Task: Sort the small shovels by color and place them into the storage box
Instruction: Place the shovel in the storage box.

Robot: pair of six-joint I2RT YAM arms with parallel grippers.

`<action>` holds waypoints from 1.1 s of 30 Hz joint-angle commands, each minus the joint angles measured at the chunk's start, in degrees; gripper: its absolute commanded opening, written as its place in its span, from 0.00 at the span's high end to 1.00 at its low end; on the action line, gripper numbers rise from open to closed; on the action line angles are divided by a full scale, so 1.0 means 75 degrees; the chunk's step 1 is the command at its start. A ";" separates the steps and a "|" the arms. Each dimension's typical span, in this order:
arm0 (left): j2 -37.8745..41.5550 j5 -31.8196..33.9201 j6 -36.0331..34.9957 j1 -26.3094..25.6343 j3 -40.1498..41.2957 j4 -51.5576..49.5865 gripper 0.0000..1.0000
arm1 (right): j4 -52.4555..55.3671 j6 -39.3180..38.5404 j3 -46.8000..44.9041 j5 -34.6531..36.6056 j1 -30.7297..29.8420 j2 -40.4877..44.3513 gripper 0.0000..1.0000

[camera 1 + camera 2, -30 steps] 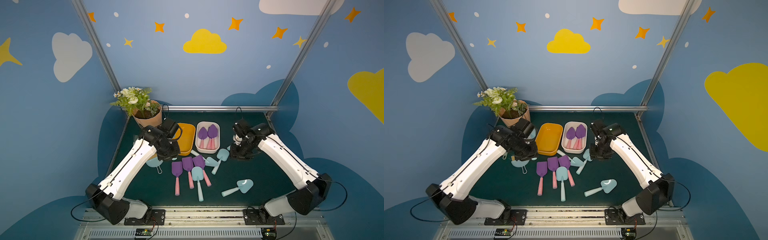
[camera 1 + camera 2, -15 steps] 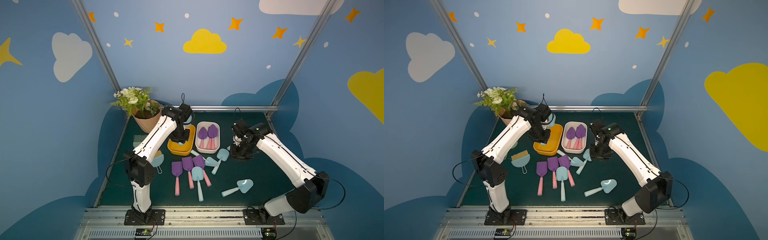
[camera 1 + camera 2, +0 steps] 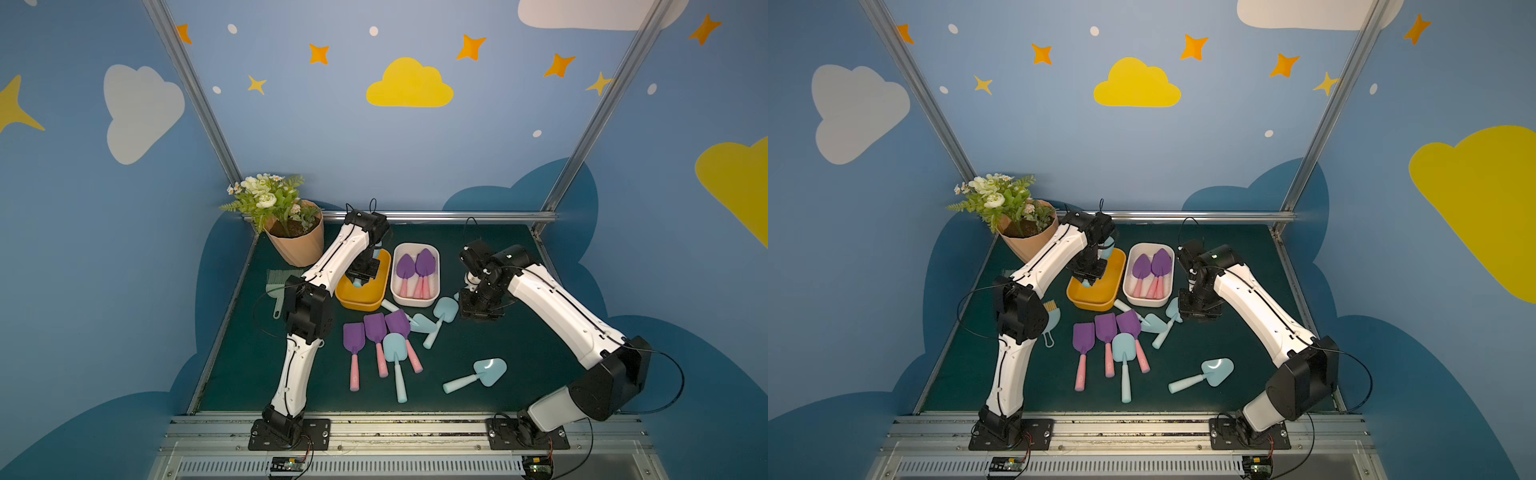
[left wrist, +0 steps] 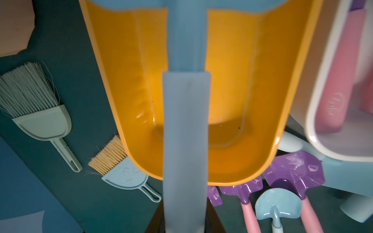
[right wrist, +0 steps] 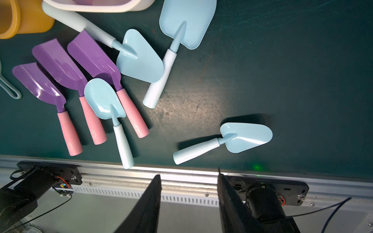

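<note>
Left gripper (image 3: 360, 276), clamped on blue shovel (image 4: 185, 121), arrives over yellow tub (image 4: 232, 80) (release looks next); right gripper (image 5: 189, 175) idles half-open, empty.

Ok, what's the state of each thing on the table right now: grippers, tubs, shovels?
left gripper: shut on blue shovel, held over the yellow tub
right gripper: open, empty
yellow tub: nothing seen lying inside
white tub: holds three purple shovels
three purple shovels: loose on the mat, side by side
four blue shovels: loose on the mat
flowerpot: upright
</note>
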State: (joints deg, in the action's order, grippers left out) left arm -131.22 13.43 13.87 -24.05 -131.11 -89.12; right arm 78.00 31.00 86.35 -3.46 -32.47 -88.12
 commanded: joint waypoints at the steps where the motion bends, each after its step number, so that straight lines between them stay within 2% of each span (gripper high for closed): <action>1: -0.0284 0.0204 -0.0132 0.0138 -0.0225 -0.0173 0.97 | 0.0221 -0.0079 0.0163 0.0110 0.0005 -0.0110 0.53; 12: -0.0887 0.0211 -0.0229 0.0304 -0.0277 0.0020 0.97 | 0.0252 -0.0101 0.0184 0.0110 0.0017 -0.0285 0.54; 33: -0.1283 -0.0048 -0.0326 0.0386 0.0167 0.0308 0.97 | 0.0274 -0.0108 0.0137 0.0122 0.0000 -0.0351 0.54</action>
State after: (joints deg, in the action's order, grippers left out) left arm -139.02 13.76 11.84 -21.47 -130.58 -86.87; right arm 78.26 30.72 86.35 -3.44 -32.40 -90.11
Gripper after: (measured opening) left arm 0.110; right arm 0.464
